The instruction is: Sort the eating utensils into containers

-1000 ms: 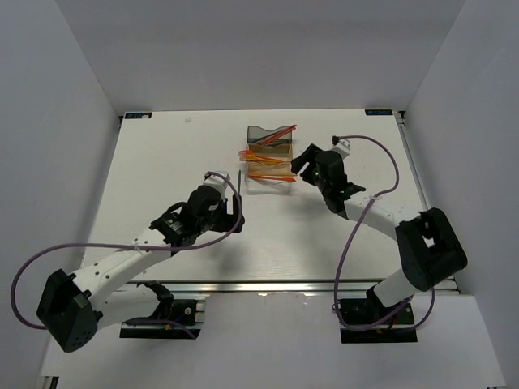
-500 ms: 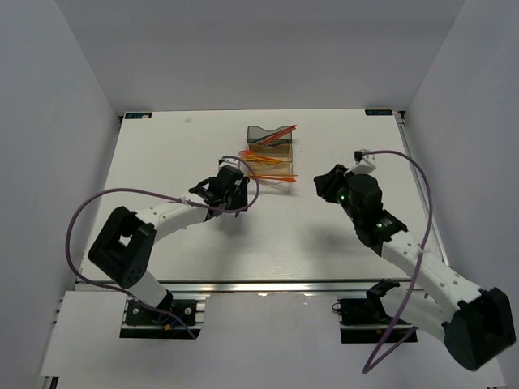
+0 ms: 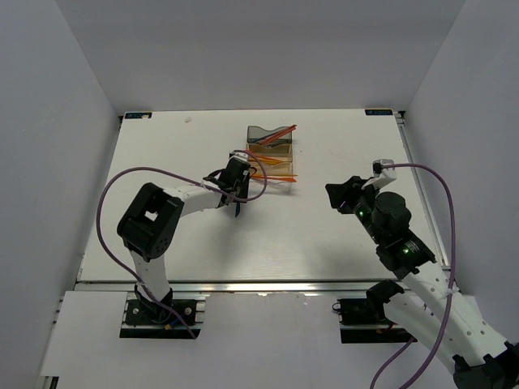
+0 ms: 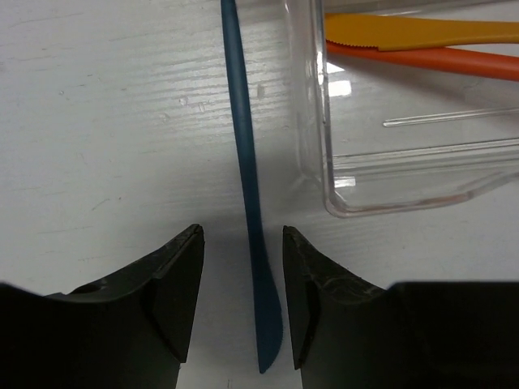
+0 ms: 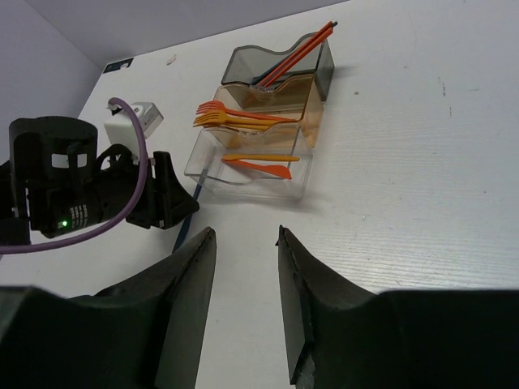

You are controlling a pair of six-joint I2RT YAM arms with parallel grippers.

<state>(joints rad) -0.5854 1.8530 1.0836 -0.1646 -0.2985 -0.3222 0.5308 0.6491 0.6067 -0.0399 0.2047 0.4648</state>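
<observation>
Left gripper, fingers spread, straddles a blue utensil lying flat just beside the clear bin. A good pinch probably needs the tips low, centred, missing the bin wall.

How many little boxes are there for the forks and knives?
3, joined in a row: the grey bin at the far end, the amber bin in the middle, the clear bin at the near end.
</observation>
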